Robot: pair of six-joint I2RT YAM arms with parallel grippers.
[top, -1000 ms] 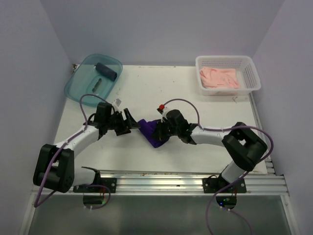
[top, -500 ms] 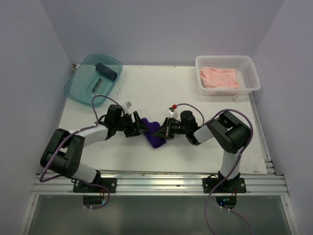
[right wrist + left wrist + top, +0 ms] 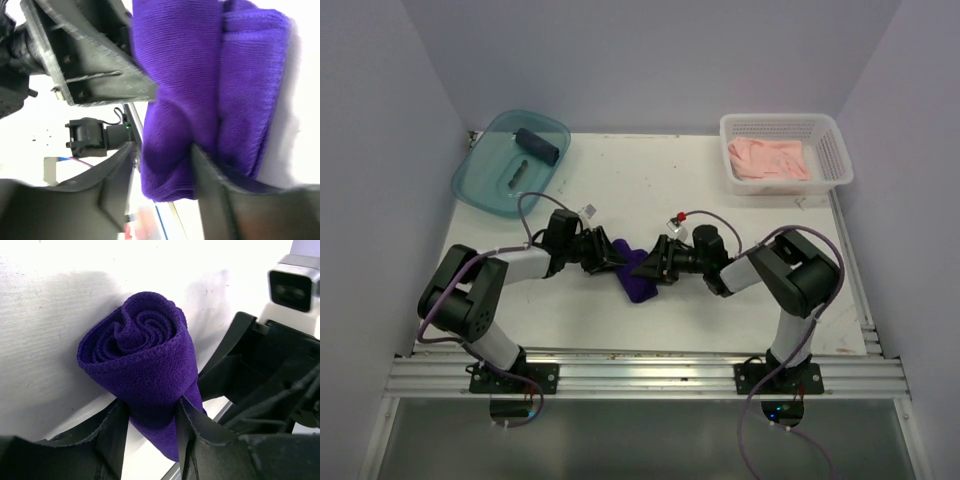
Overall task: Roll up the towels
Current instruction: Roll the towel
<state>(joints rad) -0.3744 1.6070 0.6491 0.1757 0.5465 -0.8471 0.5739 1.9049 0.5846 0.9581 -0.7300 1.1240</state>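
here, pink towel [image 3: 770, 160] in white basket [image 3: 836, 150]

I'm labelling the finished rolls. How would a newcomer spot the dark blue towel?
At the far left corner of the table sits a teal tub. Toward its back lies the dark slate-blue towel, rolled into a short cylinder. It is the only dark blue one: the purple towel lies mid-table, the pink towel in the white basket.

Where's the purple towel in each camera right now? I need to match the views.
Top external: purple towel, mid-table, between left hand and right hand.
Left wrist: centre frame, spiral end toward the camera.
Right wrist: upper right, filling much of the frame.
Shared landmark: the white table under it.
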